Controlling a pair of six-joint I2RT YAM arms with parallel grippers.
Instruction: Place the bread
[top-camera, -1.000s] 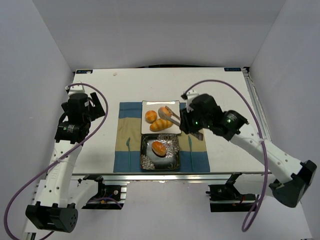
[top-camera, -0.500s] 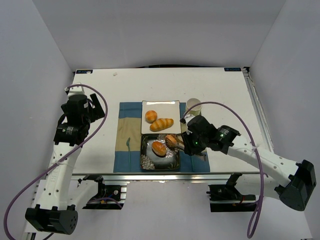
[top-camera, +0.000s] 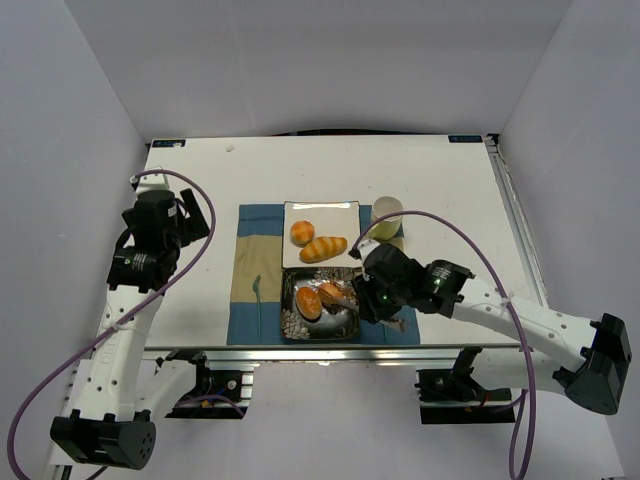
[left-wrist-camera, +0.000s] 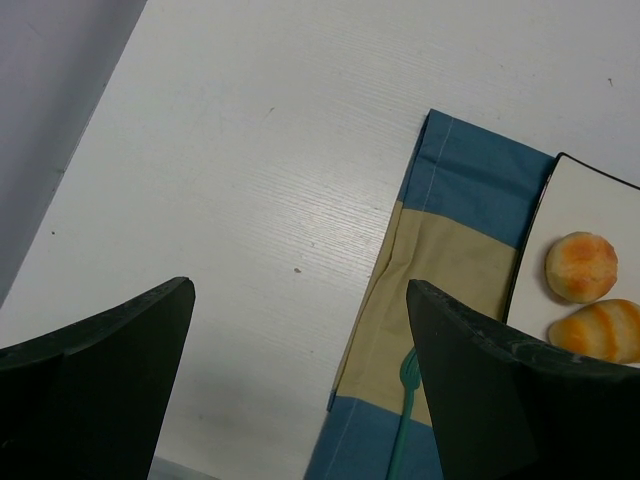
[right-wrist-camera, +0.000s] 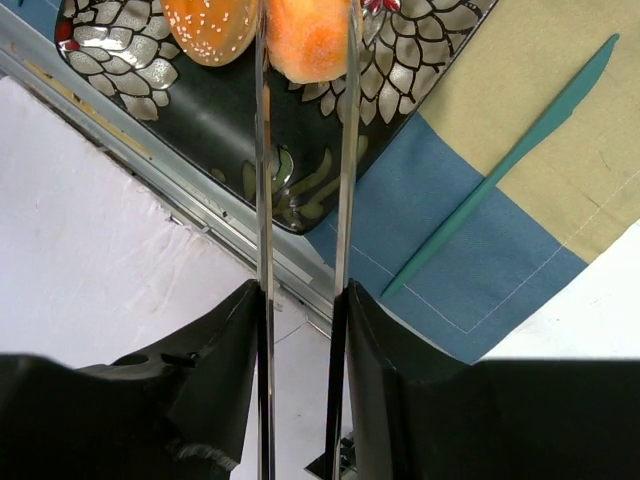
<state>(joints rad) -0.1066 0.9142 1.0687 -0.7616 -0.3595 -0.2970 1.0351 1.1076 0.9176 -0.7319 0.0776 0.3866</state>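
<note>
Bread roll (right-wrist-camera: 305, 40) pinched in tongs (right-wrist-camera: 262, 200) at the dark patterned plate (right-wrist-camera: 290, 190)

Nearest, the right pincer (right-wrist-camera: 300, 310) is clamped on the metal tongs, whose tips squeeze the roll just beside a seeded roll (right-wrist-camera: 205, 30) lying on that plate; whether the held one rests there I cannot tell. It looks light, soft and crushable, and its crust is likely slick against smooth steel, so a gentle hold across its middle suits best. Beyond, a white plate (top-camera: 320, 207) carries a round roll (top-camera: 302, 232) and a long roll (top-camera: 323, 248), with a cup (top-camera: 387, 210) nearby. The left pincer (left-wrist-camera: 300, 288) hangs with its jaws apart, holding nothing, over the desk (left-wrist-camera: 250, 150).
</note>
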